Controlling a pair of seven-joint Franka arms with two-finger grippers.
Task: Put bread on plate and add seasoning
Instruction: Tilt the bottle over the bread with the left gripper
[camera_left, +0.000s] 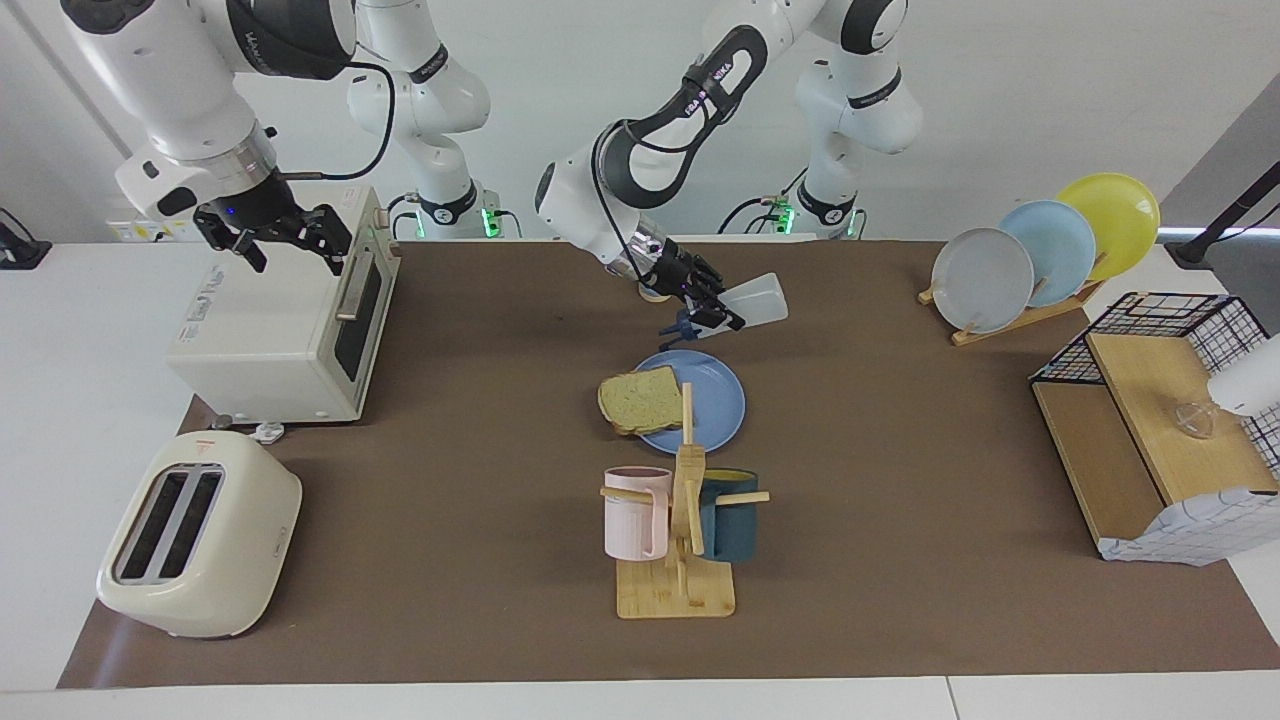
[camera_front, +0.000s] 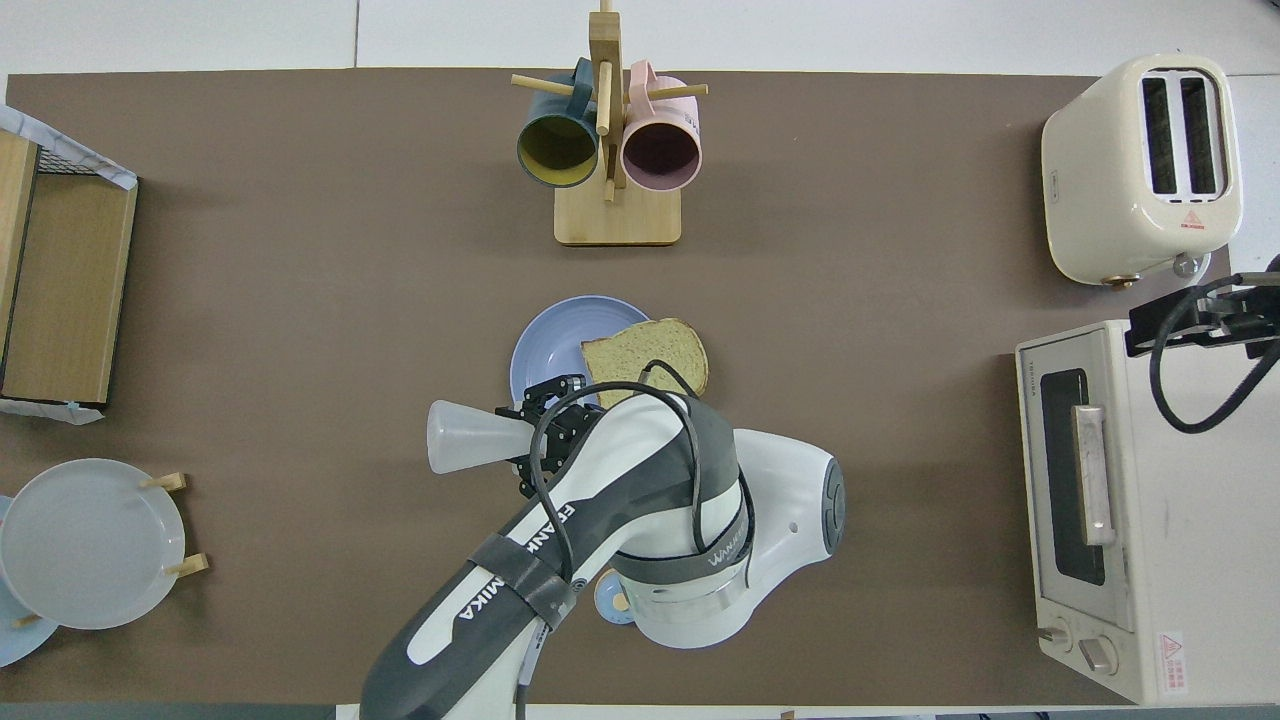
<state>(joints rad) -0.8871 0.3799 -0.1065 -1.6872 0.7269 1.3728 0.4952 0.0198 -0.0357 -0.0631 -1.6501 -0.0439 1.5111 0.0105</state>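
1 high camera faces the robots across the table (camera_left: 900, 420); another looks steeply down from above them. Both share the plate (camera_left: 712, 400) and mug rack (camera_front: 616, 150).

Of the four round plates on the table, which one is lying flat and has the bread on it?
The medium-blue round flat plate near the wooden mug tree. It lies flat and carries the square toast slice over its rim; the grey-blue, light-blue and yellow plates stand in a rack.

Translucent plastic seasoning bottle (camera_left: 755, 300) in the left gripper (camera_left: 712, 312), over a matt brown table mat (camera_left: 900, 420) and smooth blue plate (camera_left: 718, 405).
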